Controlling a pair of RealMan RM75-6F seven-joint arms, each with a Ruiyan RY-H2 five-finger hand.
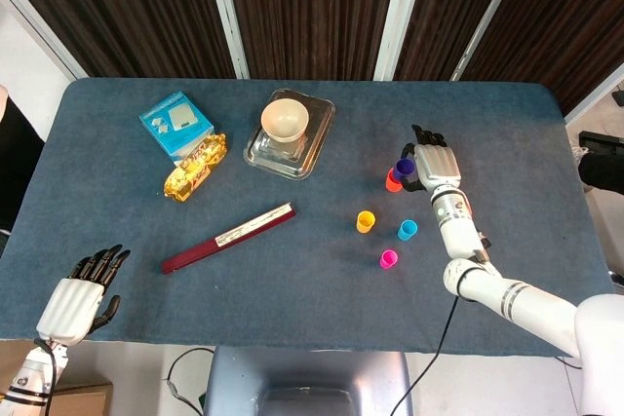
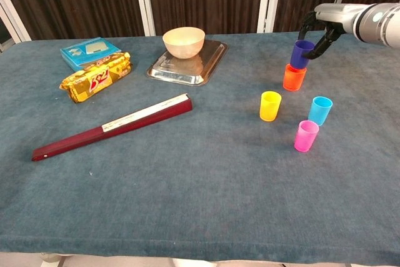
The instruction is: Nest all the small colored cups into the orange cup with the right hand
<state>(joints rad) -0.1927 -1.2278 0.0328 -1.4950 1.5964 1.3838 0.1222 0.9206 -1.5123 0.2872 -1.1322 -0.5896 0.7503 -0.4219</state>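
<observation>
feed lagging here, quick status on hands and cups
Right hand holds purple cup at orange cup's mouth. Left hand idle, open. Yellow, blue, pink cups stand clear.

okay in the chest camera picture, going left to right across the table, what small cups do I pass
yellow cup → orange cup, with the dark blue cup held right above it by the right robot hand → pink cup → light blue cup

Head view steep from above, chest view low and nearer, both sharing the table (image 1: 507,124).
</observation>
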